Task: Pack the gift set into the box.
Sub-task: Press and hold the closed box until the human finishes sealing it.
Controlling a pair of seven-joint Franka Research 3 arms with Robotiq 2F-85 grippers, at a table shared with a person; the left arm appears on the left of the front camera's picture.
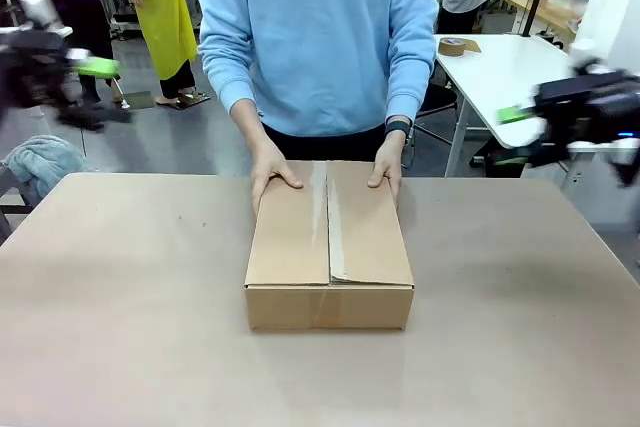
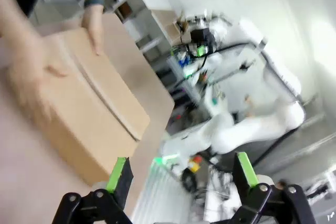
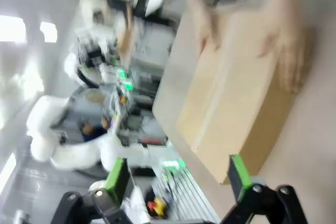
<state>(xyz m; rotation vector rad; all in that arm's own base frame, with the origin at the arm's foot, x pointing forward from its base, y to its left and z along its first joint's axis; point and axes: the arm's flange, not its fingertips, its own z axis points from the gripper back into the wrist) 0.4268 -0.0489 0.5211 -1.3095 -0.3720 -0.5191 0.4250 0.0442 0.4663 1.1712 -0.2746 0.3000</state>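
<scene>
Brown table (image 1: 120, 327) holds the closed box (image 1: 330, 247) at centre, a person's hands (image 1: 272, 175) on its 12 o'clock end. Left end effector (image 2: 181, 166) at 10 o'clock and right end effector (image 3: 177, 170) at 3: fingers apart.
</scene>
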